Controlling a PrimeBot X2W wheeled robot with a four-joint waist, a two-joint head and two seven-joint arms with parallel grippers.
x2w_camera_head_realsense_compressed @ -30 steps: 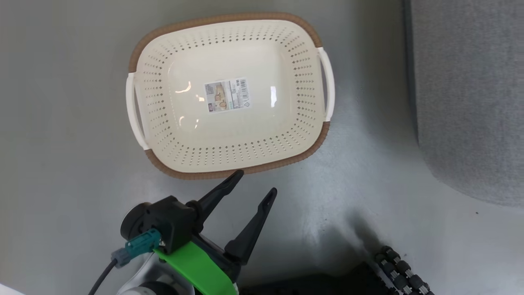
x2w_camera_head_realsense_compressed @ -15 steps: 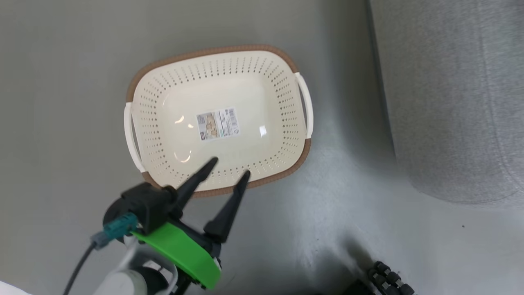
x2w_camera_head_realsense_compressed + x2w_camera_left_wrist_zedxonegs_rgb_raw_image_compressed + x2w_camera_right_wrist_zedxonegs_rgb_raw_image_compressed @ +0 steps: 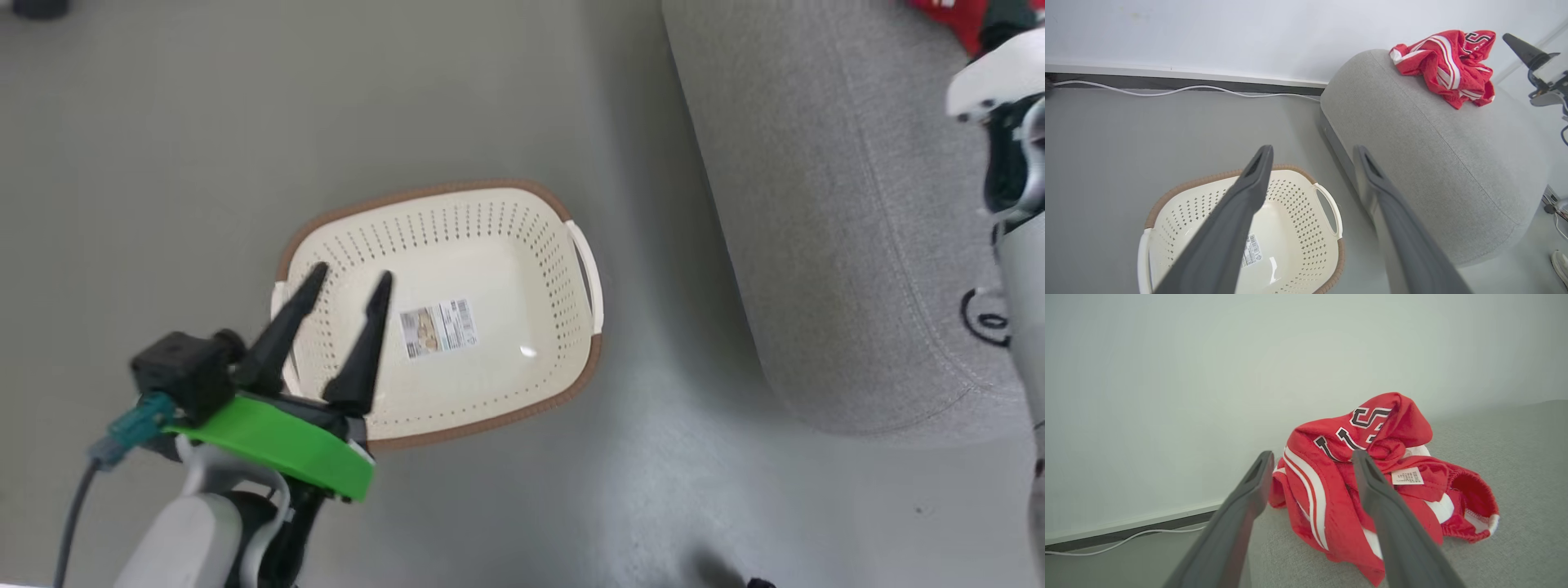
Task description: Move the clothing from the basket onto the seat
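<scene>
Clothing peeks in as a red scrap on the seat in the head view; basket bare, left end effector wide open, empty. Left wrist: it's all heaped on the seat. Right wrist: right end effector just popped open, dropping it there, so job looks done.

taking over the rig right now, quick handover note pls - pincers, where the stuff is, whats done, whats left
Left pincer: open, empty, above the basket.
Right pincer: open, empty, pointing at the clothing.
Clothing: heaped on the seat.
Basket: on the floor beside the seat, only its label sticker inside.
Done: clothing is on the seat.
Left: nothing visible to move; probably just back the arms off.
</scene>
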